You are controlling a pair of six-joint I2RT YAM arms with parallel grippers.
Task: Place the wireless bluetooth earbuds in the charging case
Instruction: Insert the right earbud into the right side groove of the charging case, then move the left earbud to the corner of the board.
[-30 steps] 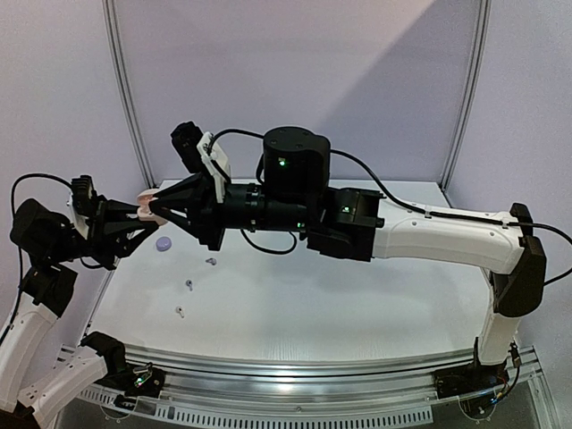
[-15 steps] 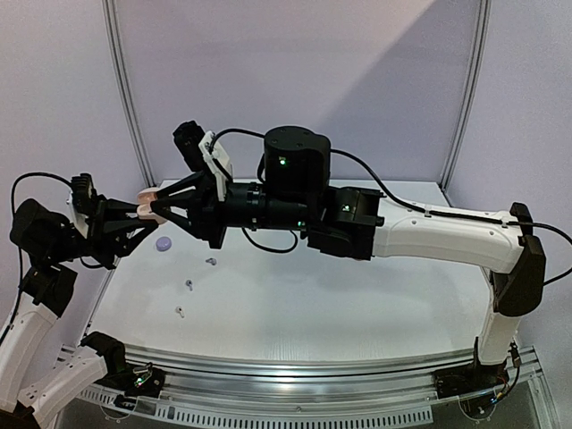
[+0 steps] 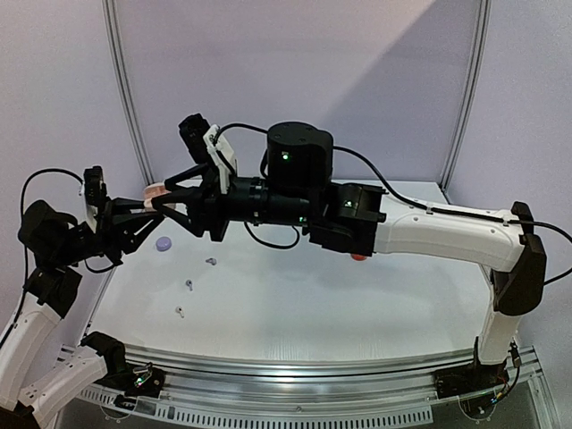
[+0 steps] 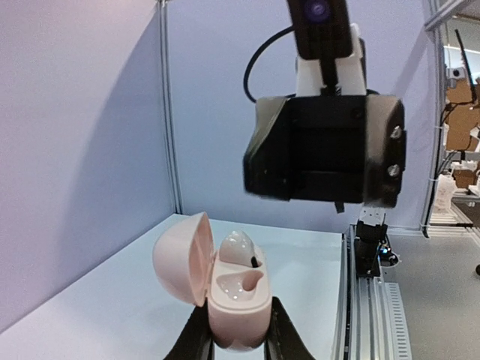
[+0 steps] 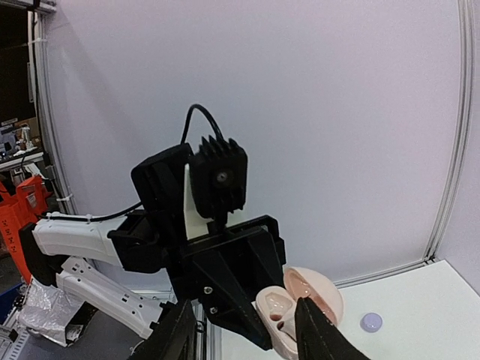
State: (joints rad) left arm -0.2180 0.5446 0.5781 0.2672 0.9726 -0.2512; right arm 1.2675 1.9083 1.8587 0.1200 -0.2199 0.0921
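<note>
My left gripper [image 4: 238, 339] is shut on an open pale pink charging case [image 4: 232, 296] and holds it up in the air, lid [image 4: 180, 256] swung to the left. One white earbud [image 4: 238, 247] sits in the far slot; the near slot [image 4: 241, 283] is bare. In the top view the case [image 3: 154, 190] hangs above the table's far left corner. My right gripper [image 3: 166, 197] is open and empty, right at the case, its fingers [image 5: 315, 330] on either side of the case [image 5: 279, 311]. Three tiny pale earbuds [image 3: 211, 262] [image 3: 189, 284] [image 3: 180, 312] lie on the table.
A small round lilac piece [image 3: 163, 243] lies on the table at the far left and also shows in the right wrist view [image 5: 370, 322]. A red thing [image 3: 357, 256] peeks out under the right forearm. A metal rail [image 4: 375, 300] runs along the table's edge.
Both grippers have shifted a little, the pink case with them. The right forearm has moved enough to uncover a red thing beneath it. The earbuds on the table have not moved.
</note>
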